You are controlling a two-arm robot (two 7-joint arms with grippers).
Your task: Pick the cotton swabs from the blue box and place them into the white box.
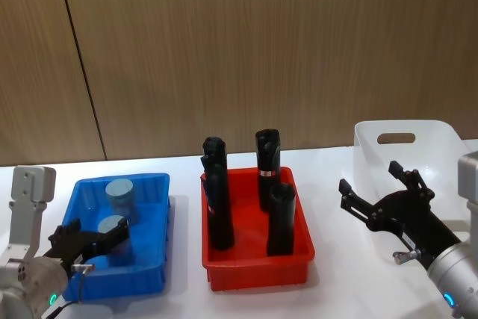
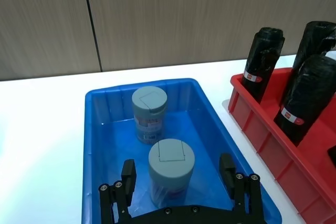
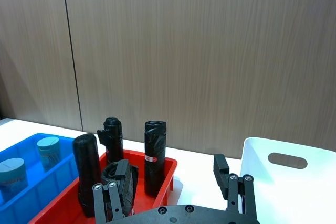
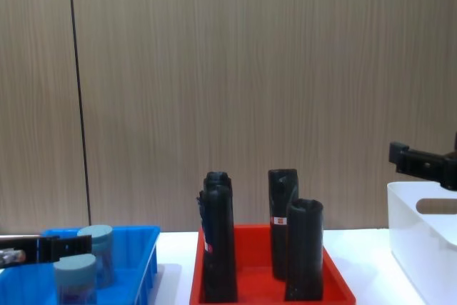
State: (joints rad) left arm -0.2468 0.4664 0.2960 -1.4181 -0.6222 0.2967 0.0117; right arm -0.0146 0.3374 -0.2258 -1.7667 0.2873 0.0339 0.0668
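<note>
Two cotton swab tubs stand upright in the blue box (image 1: 151,273) at the table's left: a far tub (image 1: 119,195) and a near tub (image 1: 113,230). My left gripper (image 1: 97,237) is open and low inside the box. In the left wrist view its fingers (image 2: 127,176) stand on either side of the near tub (image 2: 170,167), apart from it, with the far tub (image 2: 149,109) behind. The white box (image 1: 442,142) sits at the right. My right gripper (image 1: 370,178) hovers open, with nothing in it, just left of the white box's near corner.
A red tray (image 1: 258,268) with several tall black cylinders (image 1: 217,207) stands between the two boxes. A wood-panelled wall runs behind the white table. In the chest view, a finger of the right gripper (image 4: 418,163) hangs above the white box's rim (image 4: 421,242).
</note>
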